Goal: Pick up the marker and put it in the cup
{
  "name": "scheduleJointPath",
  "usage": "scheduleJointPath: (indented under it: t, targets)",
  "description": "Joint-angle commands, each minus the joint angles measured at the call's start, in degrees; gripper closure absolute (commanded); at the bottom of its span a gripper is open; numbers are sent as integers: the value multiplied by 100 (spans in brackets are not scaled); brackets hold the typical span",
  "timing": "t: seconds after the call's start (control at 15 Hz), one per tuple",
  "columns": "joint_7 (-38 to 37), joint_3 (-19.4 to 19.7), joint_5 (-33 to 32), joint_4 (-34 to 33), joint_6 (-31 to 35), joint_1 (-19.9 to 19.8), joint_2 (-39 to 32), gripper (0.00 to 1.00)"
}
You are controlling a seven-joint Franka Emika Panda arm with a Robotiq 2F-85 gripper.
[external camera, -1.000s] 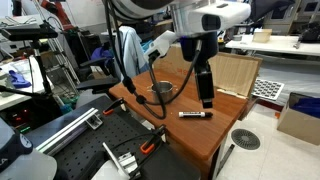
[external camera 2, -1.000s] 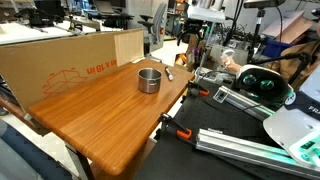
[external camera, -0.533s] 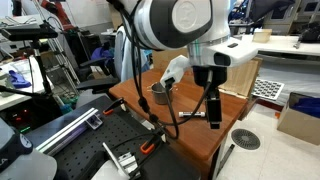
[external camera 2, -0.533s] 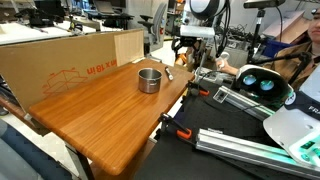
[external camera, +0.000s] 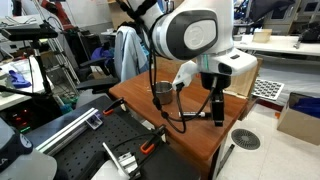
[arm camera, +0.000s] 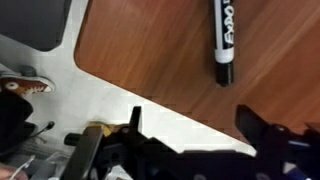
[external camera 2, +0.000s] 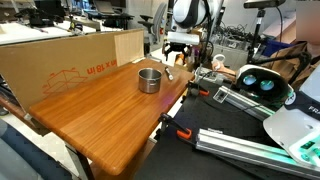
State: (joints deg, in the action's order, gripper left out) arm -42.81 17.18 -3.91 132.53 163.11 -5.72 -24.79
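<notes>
Approach is judged in hand: the claw (arm camera: pixel 192 122) is held spread, empty, above the table (arm camera: pixel 150 50) edge; the marker (arm camera: pixel 223 40) is seen flat on the table; alignment and descent are called for.

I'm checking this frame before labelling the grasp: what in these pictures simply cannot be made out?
Marker: in the wrist view, its upper end is cut off by the top edge.
Cup: in an exterior view, too small and too close against the arm to show its handle.
Gripper: in the wrist view, it is dark and blurred and cut off at the bottom edge; its height above the table cannot be told.
</notes>
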Motion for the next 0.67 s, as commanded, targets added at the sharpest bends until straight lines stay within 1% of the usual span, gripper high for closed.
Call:
scheduleJointPath:
  t: [0.0,0.27,0.4,0.6]
  targets:
    - [362,-124,725,-242,56,13,-293,0]
    - [621,-285,1220,-382,-10,40,-493,0]
    - [774,-445,1458,-420,-65,-11,-553,0]
    - [907,-549,1644,-448,-104,20,-640,0]
